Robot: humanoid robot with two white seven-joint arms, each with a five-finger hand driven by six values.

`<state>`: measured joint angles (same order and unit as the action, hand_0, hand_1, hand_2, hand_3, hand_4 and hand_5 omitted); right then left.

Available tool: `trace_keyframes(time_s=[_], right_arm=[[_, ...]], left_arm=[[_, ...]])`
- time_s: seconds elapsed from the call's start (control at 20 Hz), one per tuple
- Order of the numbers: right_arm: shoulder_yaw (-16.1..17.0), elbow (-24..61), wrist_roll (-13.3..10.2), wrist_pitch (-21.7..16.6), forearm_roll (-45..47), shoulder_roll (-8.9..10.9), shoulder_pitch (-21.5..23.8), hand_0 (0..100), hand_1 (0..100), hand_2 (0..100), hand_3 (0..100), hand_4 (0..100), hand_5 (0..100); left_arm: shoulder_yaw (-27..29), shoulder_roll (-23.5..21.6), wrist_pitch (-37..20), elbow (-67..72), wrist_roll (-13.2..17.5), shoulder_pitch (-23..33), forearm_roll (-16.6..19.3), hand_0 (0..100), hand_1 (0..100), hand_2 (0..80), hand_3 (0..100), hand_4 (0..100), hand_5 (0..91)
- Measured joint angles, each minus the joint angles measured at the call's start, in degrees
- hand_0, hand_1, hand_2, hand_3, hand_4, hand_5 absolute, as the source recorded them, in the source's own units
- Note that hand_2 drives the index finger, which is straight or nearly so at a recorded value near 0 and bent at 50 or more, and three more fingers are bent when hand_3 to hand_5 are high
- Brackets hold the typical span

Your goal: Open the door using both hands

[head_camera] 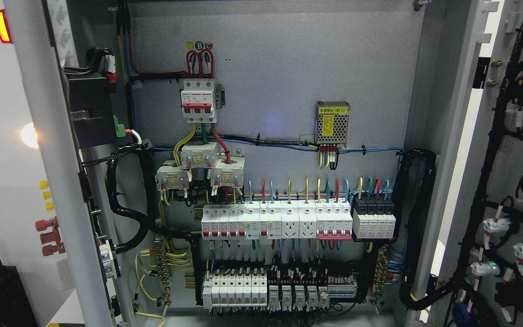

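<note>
Neither robot arm nor hand in head view, so hand pose and finger state cannot be told. Electrical cabinet (275,72) stands open. Left door (52,150) swung out at picture's left, edge toward camera. Right door (511,181) swung wide at right, inner face showing black wiring harness (493,136) and indicator backs. Inside: white three-pole breaker (199,101) with red toggle upper left, mesh-cased power supply (333,122) upper right, row of white breakers (275,220) mid panel, terminal blocks (279,290) below.
</note>
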<state>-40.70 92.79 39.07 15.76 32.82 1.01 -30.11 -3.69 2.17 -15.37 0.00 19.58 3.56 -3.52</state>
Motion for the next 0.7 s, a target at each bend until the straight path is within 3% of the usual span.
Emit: trace_keyframes(time_s=[0.7], right_arm=[[-2.0, -0.2, -1.6, 0.1, -2.0, -3.67, -1.0, 11, 0, 0, 0, 0, 0]], left_arm=[[0.0, 0.0, 0.0, 0.0, 0.0, 0.0, 0.0, 0, 0, 0.0, 0, 3, 0.0]])
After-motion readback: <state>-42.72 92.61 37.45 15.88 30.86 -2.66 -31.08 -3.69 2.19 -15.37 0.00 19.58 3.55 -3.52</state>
